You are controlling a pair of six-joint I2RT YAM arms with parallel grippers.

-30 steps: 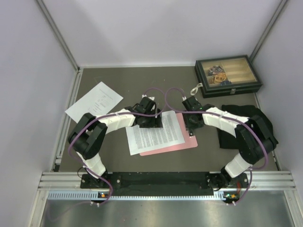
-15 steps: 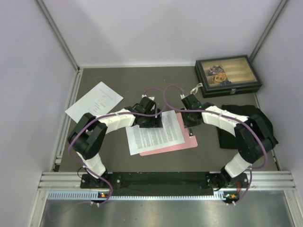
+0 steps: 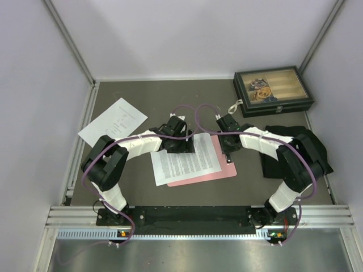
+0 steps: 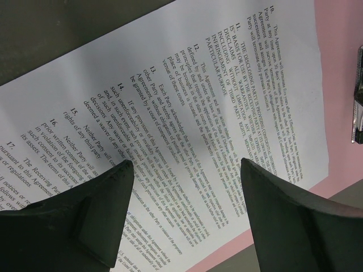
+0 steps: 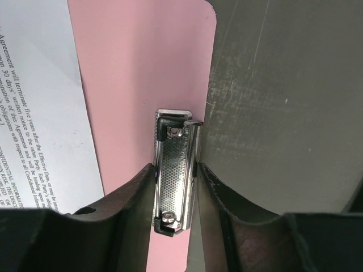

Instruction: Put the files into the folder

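The right hand [image 5: 176, 175] is pinching the metal clip [image 5: 173, 147] at the pink folder's [image 5: 142, 68] three o'clock edge, seemingly to open it. The left hand [image 4: 186, 164] is hovering wide over the dense sheet [image 4: 187, 85] on the folder; next, probably, sliding it under. The sparse sheet [image 3: 112, 122] is lying at ten o'clock.

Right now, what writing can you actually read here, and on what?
"Agreement will terminate five years after the Effective Date", on the dense sheet
"13. Each Party acknowledges", same sheet
"THE DISCLOSING PARTY", same sheet
Print on the sparse sheet: too small to read.
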